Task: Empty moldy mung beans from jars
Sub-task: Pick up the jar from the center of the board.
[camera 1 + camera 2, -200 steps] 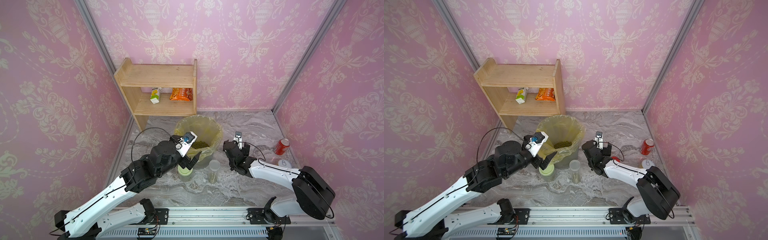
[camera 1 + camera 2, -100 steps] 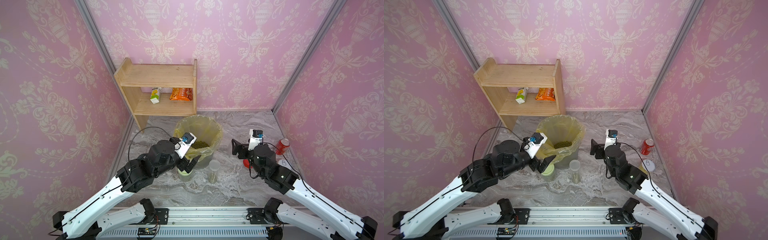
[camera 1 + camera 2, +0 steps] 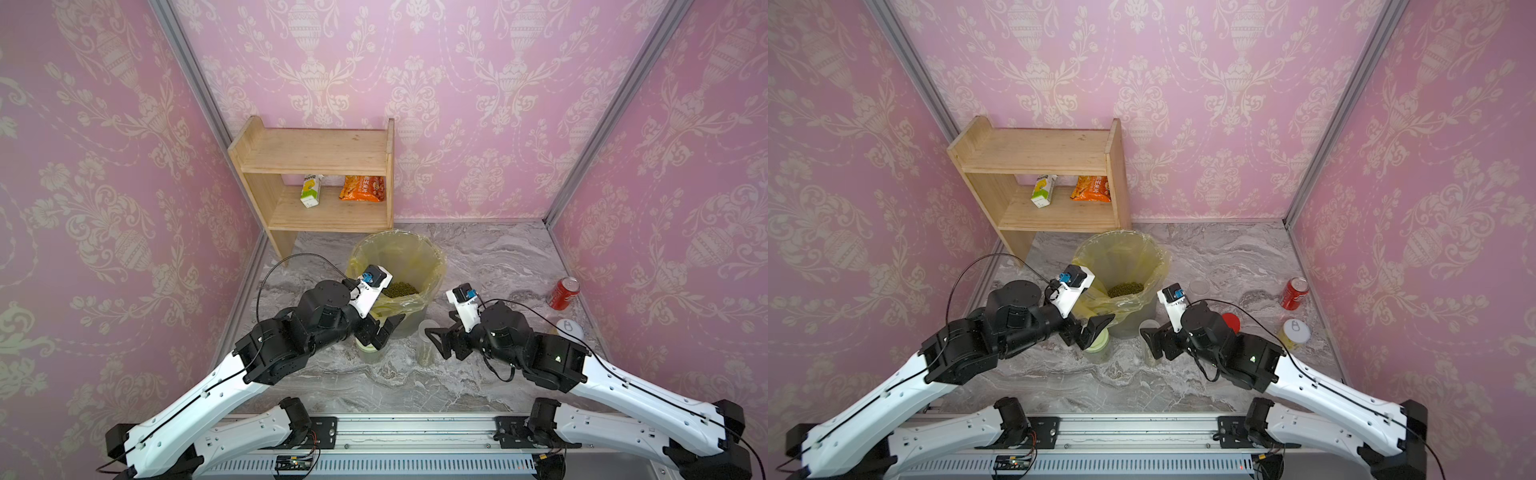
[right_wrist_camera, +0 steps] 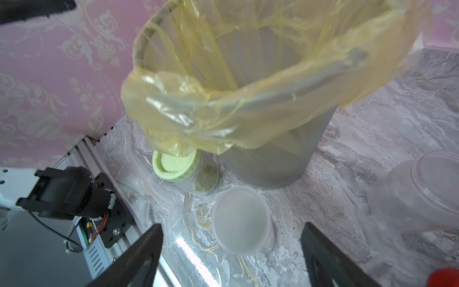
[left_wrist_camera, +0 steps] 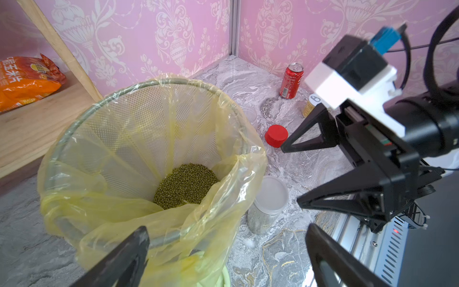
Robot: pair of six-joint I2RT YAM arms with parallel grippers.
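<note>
Left gripper (image 3: 389, 331) and right gripper (image 3: 1148, 344) gape empty; the right should squarely straddle the tall jar (image 4: 239, 221) at the bin's (image 3: 436, 266) five o'clock.

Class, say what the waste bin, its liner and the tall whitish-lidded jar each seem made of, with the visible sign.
Bin: likely metal mesh, matt grey; fine grid of holes.
Liner: thin plastic film, glossy translucent yellow; crinkles and folds.
Tall jar: probably plastic, clear wall, frosted whitish lid; contents show through.
</note>
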